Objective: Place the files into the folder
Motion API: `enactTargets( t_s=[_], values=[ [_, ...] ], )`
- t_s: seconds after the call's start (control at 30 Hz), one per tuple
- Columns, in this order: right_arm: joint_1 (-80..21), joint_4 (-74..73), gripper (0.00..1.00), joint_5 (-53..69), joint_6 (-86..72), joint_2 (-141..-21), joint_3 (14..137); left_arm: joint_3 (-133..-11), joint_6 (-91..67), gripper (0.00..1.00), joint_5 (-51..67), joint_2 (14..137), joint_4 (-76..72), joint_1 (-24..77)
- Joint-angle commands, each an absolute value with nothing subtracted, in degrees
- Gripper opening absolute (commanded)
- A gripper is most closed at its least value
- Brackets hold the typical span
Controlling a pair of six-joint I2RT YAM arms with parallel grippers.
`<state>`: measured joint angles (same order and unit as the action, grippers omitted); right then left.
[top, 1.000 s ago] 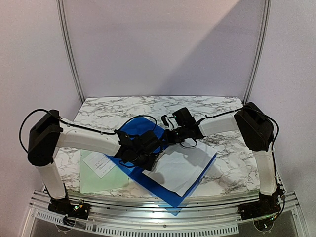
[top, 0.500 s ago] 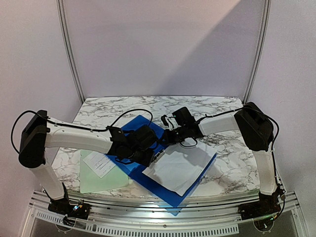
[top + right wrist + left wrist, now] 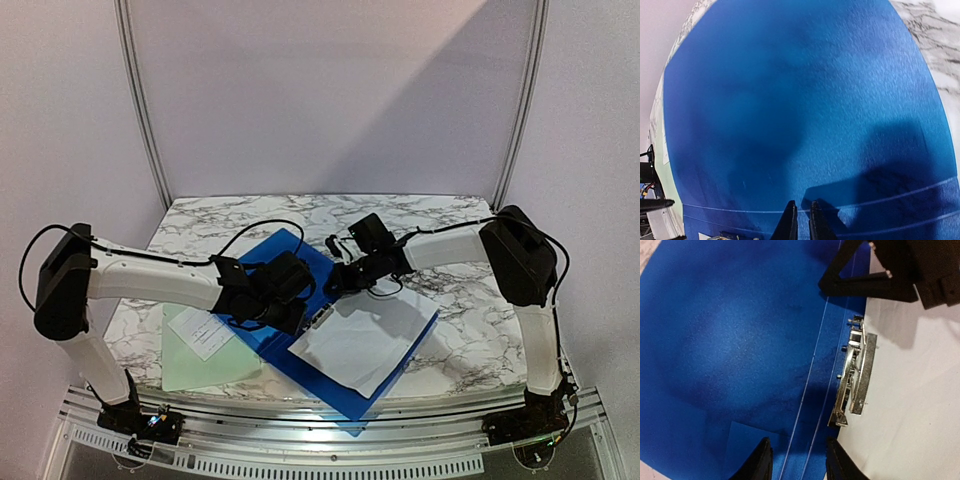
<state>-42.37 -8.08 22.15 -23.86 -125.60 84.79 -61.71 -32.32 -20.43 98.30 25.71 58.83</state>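
The blue folder point(image 3: 270, 262) lies open on the marble table, its left cover spread flat. It fills the right wrist view point(image 3: 790, 100) and the left of the left wrist view point(image 3: 730, 340). The large white sheet point(image 3: 365, 335) lies on its right half, beside the metal clip point(image 3: 856, 380). The smaller printed slip point(image 3: 200, 330) lies left of the folder. My left gripper point(image 3: 799, 466) is open and empty, hovering over the spine creases. My right gripper point(image 3: 802, 225) is just opening, its tips low over the cover near the spine. It also shows in the left wrist view point(image 3: 827, 285).
A pale green sheet point(image 3: 205, 365) lies under the slip at the front left. The marble table point(image 3: 460, 290) ends at a metal rail point(image 3: 320, 425) in front. White walls with two upright poles close the back and the sides.
The folder's left cover still lies flat, opened to the left. My left arm has drawn back leftwards. The right gripper has barely moved.
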Motion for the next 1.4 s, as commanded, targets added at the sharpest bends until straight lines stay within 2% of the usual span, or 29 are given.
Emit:
enactTargets(
  t_s=[0.0, 0.27, 0.5, 0.67, 0.87, 1.1, 1.37],
  values=[
    [-42.5, -13.1, 0.11, 21.1, -22.9, -121.1, 84.1, -59.9, -30.1, 0.37, -20.8, 96.3, 23.2, 56.9],
    [-42.5, -17.6, 0.25, 12.7, -21.1, -110.8, 78.9, -56.9, -28.0, 0.37, -19.3, 96.3, 19.0, 54.4],
    [-41.8, -18.5, 0.38, 11.5, -21.7, -100.2, 69.1, -56.0, -26.7, 0.37, -18.7, 96.3, 17.0, 53.4],
    [-40.7, -17.2, 0.53, 12.0, -25.1, -91.4, 60.7, -54.6, -26.0, 0.37, -17.9, 96.1, 15.2, 52.3],
    [-40.0, -18.5, 0.77, 11.3, -29.6, -83.9, 53.4, -52.0, -25.2, 0.37, -16.2, 96.2, 12.4, 50.4],
    [-36.7, -20.9, 0.97, 10.7, -34.3, -75.1, 45.2, -49.8, -24.4, 0.36, -15.0, 96.8, 9.9, 47.8],
    [-33.5, -20.7, 0.99, 13.0, -39.4, -68.5, 39.2, -47.1, -24.8, 0.34, -13.2, 98.5, 7.3, 46.8]
  ],
)
